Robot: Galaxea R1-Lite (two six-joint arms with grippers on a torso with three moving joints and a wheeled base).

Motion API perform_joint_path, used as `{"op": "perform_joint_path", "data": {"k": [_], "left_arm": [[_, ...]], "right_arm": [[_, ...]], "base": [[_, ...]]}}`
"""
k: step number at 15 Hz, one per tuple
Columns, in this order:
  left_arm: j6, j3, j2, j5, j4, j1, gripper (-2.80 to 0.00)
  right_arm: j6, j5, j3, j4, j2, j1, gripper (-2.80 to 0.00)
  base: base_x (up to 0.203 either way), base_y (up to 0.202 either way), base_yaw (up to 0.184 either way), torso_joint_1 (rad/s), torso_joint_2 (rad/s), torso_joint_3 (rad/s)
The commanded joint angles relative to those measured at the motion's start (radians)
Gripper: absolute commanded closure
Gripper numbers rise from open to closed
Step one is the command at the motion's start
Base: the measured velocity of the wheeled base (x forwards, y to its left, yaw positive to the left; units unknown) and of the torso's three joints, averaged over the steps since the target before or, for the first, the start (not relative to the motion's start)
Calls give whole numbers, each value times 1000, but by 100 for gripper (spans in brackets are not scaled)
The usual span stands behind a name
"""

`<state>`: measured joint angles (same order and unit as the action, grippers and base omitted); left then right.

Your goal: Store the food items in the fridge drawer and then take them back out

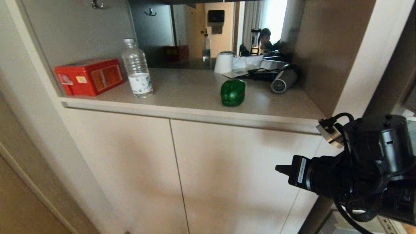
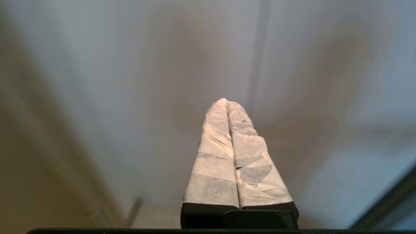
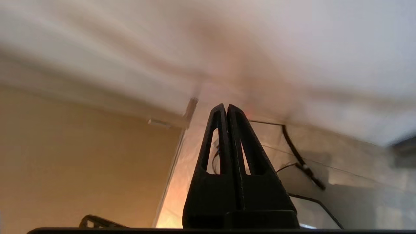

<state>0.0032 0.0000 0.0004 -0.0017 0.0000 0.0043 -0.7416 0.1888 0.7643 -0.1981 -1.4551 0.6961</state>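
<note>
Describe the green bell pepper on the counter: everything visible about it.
The bell pepper is glossy, dark green and lobed, its surface shiny like plastic or wax. It rests alone on the beige counter, near the front edge, right of the water bottle and in front of the hair dryer. Nothing else touches it; no gripper is near.
</note>
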Motion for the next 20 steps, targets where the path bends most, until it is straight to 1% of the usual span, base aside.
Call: {"op": "perform_joint_path", "data": {"k": [1,3,6,7,8,9,12,15,16,18,20], "left_arm": [[0,0,0,0,0,0,0],[0,0,0,0,0,0,0],[0,0,0,0,0,0,0],[0,0,0,0,0,0,0],[0,0,0,0,0,0,0],[0,0,0,0,0,0,0],[0,0,0,0,0,0,0],[0,0,0,0,0,0,0],[0,0,0,0,0,0,0],[0,0,0,0,0,0,0],[0,0,0,0,0,0,0]], "right_arm": [[28,25,-3,-1,17,9,0],[112,134,18,-3,38,44,0],[248,214,158,1,48,57,0],[295,225,207,5,41,57,-280],[344,231,258,10,20,56,-280],[372,233,308,12,-9,56,-280],[403,235,465,14,-141,35,-280],[476,244,599,9,-306,-1,-280],[508,267,644,0,-361,-9,-280],[563,305,722,-71,-464,-20,-280],[621,330,777,-203,-565,-32,-280]], "base": [[3,-9,156,4,4,-4],[2,-5,93,1,5,4],[0,0,0,0,0,0],[0,0,0,0,0,0],[0,0,0,0,0,0],[0,0,0,0,0,0],[0,0,0,0,0,0],[0,0,0,0,0,0],[0,0,0,0,0,0],[0,0,0,0,0,0],[0,0,0,0,0,0]]}}
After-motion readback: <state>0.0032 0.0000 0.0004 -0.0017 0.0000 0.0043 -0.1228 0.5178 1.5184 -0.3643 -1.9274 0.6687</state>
